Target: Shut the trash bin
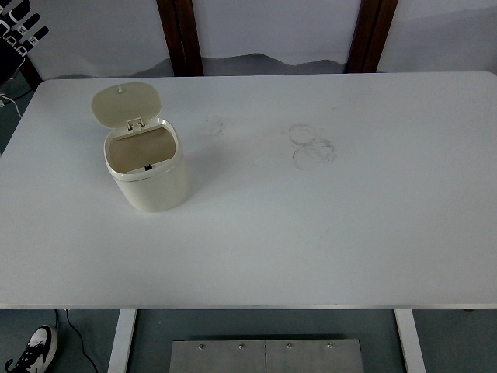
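Observation:
A small cream trash bin (151,183) stands upright on the left part of the white table (311,233). Its oval lid (126,105) is flipped up and back on its hinge, so the empty inside shows. Neither of my arms or hands appears over the table in the head view.
Faint ring-shaped smudges (312,145) mark the table right of centre. Two dark wooden posts (180,35) stand behind the far edge. A black-and-white object (19,35) sits at the top left corner, and a shoe (31,351) shows on the floor at the bottom left.

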